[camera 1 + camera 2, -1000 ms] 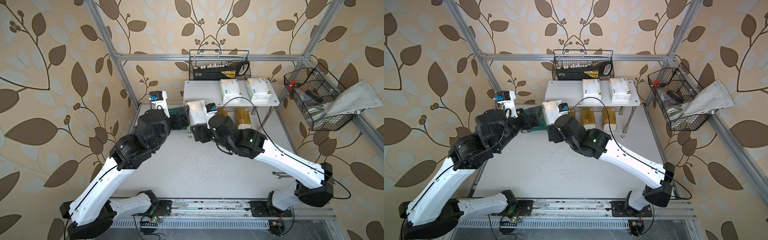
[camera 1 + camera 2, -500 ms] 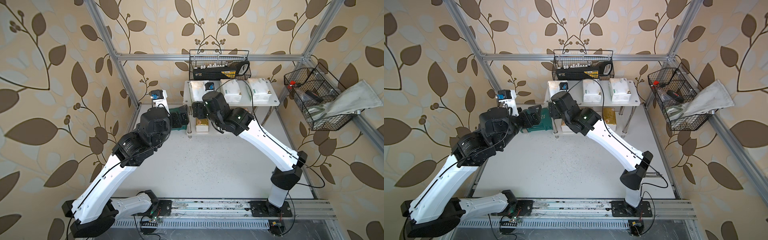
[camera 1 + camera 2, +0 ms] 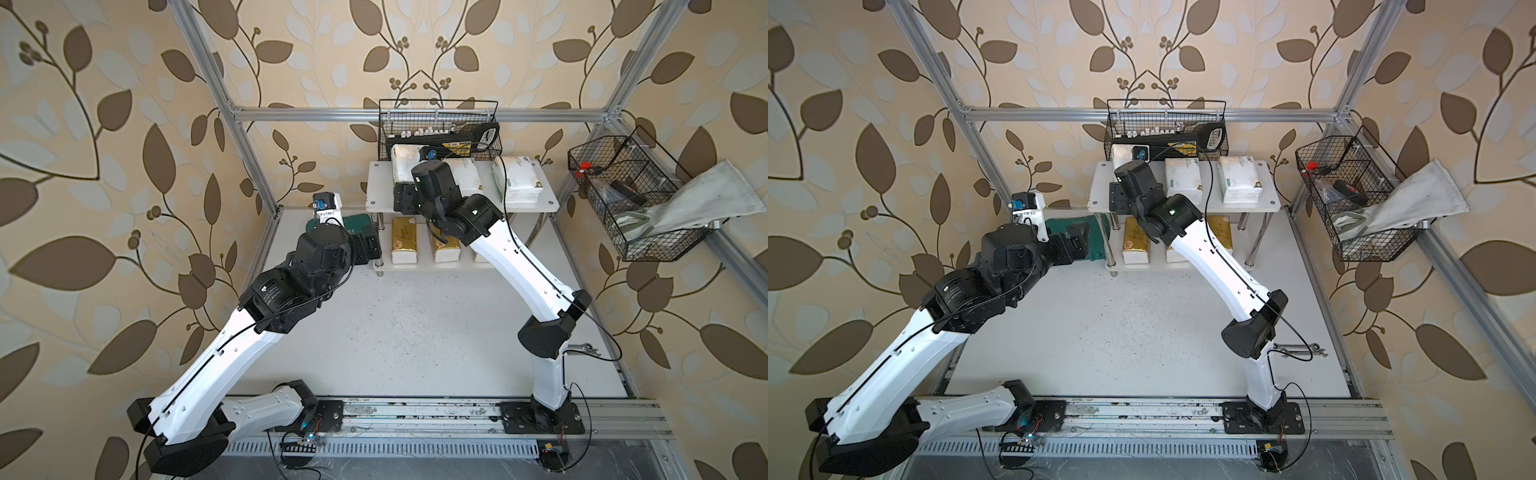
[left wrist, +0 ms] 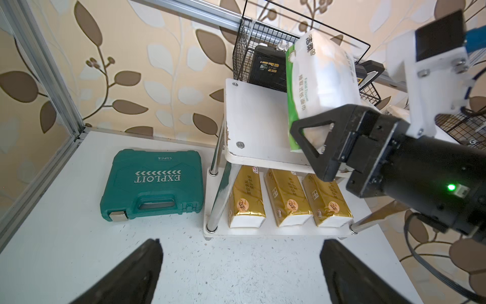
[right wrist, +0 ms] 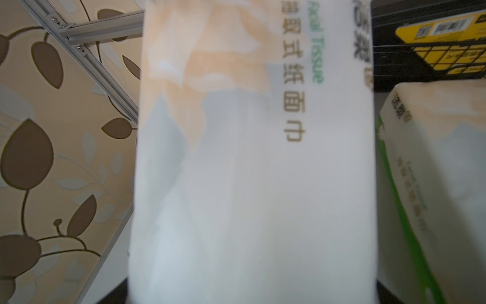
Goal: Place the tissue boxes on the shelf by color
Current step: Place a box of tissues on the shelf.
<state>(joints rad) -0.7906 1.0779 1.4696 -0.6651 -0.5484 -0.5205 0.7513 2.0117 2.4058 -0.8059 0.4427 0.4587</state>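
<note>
The shelf (image 3: 379,187) is a white two-tier rack at the back of the table. Its lower board holds three gold tissue boxes (image 4: 246,197) (image 4: 286,197) (image 4: 326,200). Two white, green-labelled ones (image 3: 463,174) (image 3: 517,178) lie on the middle and right of the top board. My right gripper (image 3: 405,189) is shut on a third white tissue box (image 4: 320,76), held tilted over the left part of the top board (image 4: 252,118). It fills the right wrist view (image 5: 249,171). My left gripper (image 4: 240,273) hangs open and empty over the table in front of the shelf.
A green tool case (image 4: 152,184) lies flat left of the shelf. One black wire basket (image 3: 440,129) hangs behind the shelf. Another (image 3: 636,199), with a cloth draped over it, is on the right frame. A wrench (image 3: 586,347) lies near the table's right edge.
My right arm has carried the white tissue box from in front of the shelf back over the left end of the top board. The left arm has barely moved.
</note>
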